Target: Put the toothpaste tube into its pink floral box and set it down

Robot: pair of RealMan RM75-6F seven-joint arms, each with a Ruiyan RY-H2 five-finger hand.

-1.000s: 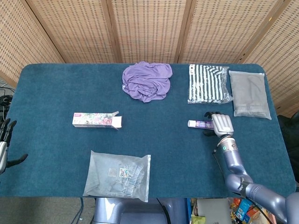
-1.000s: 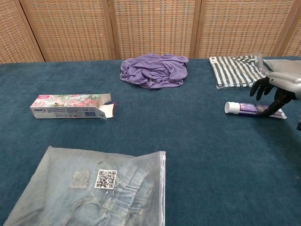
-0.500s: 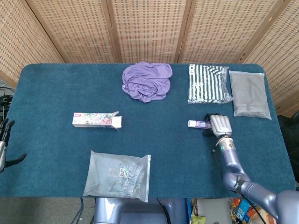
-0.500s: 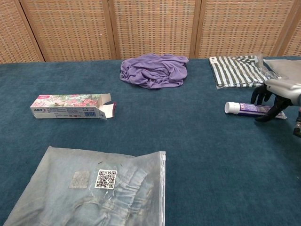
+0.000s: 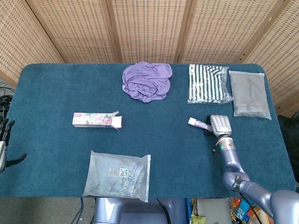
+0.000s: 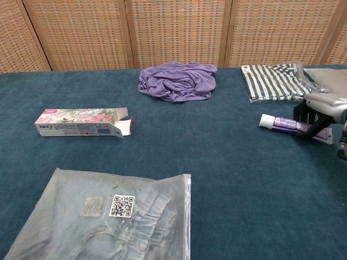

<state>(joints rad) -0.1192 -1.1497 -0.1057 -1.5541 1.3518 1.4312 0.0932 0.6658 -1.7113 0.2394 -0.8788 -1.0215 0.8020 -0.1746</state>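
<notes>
The toothpaste tube (image 5: 199,123) (image 6: 283,124), white-capped and purple, lies at the right side of the blue table with its cap toward the left. My right hand (image 5: 221,125) (image 6: 320,110) sits over the tube's tail end, its dark fingers curled around it. Far to the left lies the pink floral box (image 5: 96,120) (image 6: 80,122), with its open flap end facing right toward the tube. My left hand (image 5: 4,142) hangs off the table's left edge, fingers apart, holding nothing; only the head view shows it.
A crumpled purple cloth (image 5: 147,80) (image 6: 178,80) lies at the back middle. A bagged striped garment (image 5: 207,84) (image 6: 274,81) and a grey bagged item (image 5: 250,93) lie behind the right hand. Bagged jeans (image 5: 119,175) (image 6: 108,216) lie at the front left.
The right hand has come down over the tube and its fingers have closed on the tail. The tube has swung slightly, its cap end now angled away. The left hand and box have not moved.
</notes>
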